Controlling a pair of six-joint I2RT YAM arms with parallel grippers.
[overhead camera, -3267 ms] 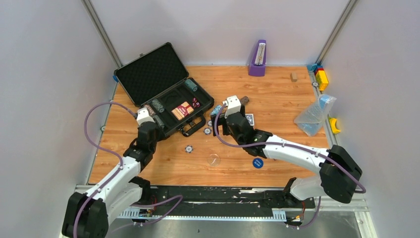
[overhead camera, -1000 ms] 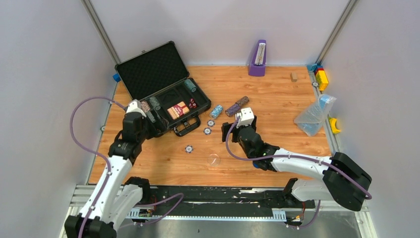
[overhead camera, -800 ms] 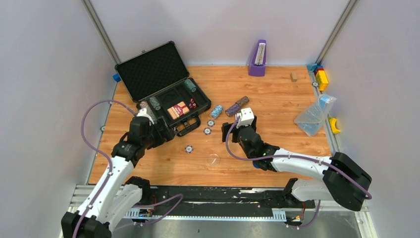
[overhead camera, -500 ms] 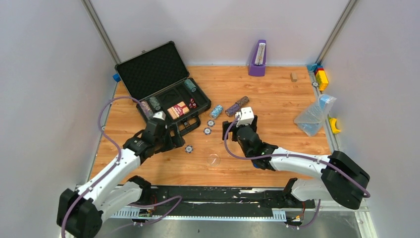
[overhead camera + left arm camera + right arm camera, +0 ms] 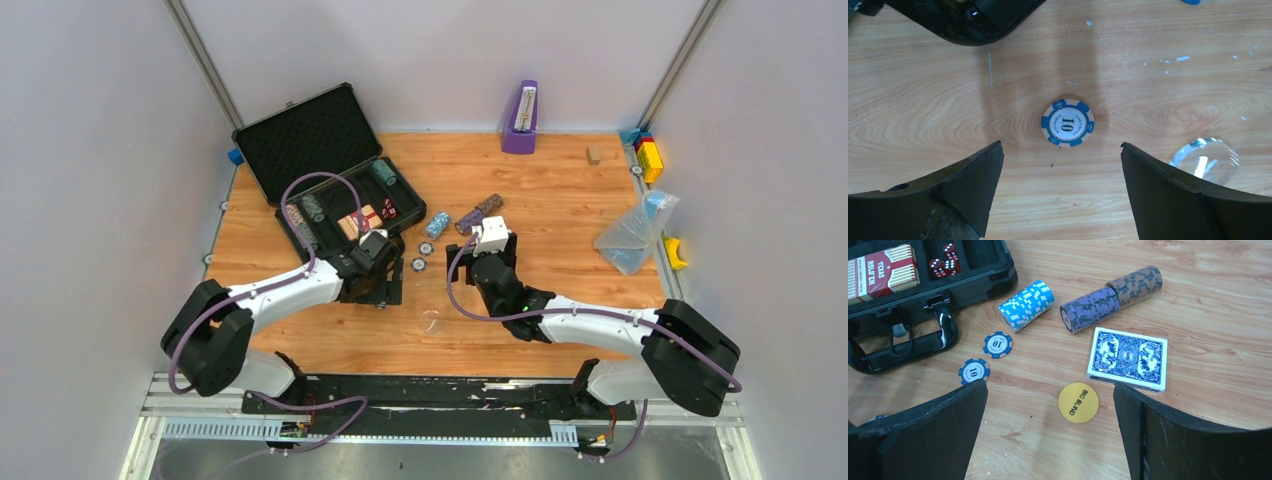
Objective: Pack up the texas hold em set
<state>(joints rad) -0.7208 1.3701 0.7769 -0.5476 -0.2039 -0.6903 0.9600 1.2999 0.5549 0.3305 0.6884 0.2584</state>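
One flat chip (image 5: 1068,122) is framed on the worktop (image 5: 923,100) by the left hand (image 5: 1059,145), spread and empty; so thin a disc could be skidded away or missed at closing. Beyond, button (image 5: 1078,402), deck (image 5: 1127,358) and rolls (image 5: 1090,307) are seen loose under the equally spread, empty right hand (image 5: 1049,385), beside the open case (image 5: 993,280); a nudged roll could be sent rolling.

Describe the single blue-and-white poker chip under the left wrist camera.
The round blue-and-white poker chip lies flat, face up, on the wooden table. Its white centre shows a black 10 ringed by small lettering; the rim is blue with white notches. It looks like plastic. Nothing touches it: it sits apart from the black case corner and the clear round disc, framed by the dark fingers of the open left gripper.
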